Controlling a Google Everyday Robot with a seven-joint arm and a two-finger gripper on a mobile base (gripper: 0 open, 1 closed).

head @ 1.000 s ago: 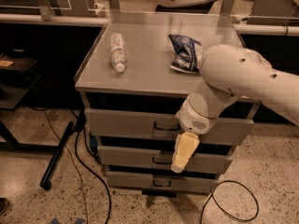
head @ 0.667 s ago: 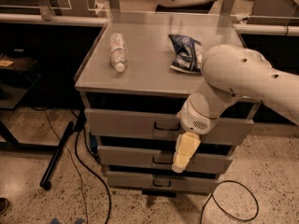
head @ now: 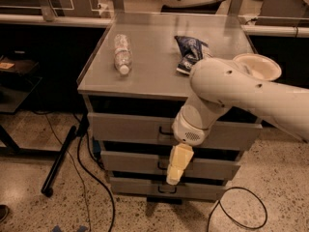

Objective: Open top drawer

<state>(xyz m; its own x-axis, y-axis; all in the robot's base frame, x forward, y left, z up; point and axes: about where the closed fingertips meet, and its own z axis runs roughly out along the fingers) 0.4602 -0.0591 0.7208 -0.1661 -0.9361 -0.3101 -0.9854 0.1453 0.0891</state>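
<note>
The top drawer (head: 125, 127) is the wide grey metal front just under the cabinet top, with a small dark loop handle (head: 165, 131) at its centre and a dark gap above it. My gripper (head: 175, 170) is cream-coloured and hangs pointing down in front of the cabinet. It is just right of and below the handle, over the middle drawer front. My white arm (head: 227, 93) reaches in from the right and covers part of the top drawer's right half.
Two narrower grey drawer fronts sit below, middle (head: 130, 162) and bottom (head: 135, 186). A clear plastic bottle (head: 121, 53) and a blue snack bag (head: 189, 54) lie on the cabinet top. A black leg (head: 58, 161) and cables (head: 241, 207) are on the floor.
My gripper and wrist have shifted a little to the left and lower, closer to the top drawer's handle. The drawers, bottle and bag have not moved.
</note>
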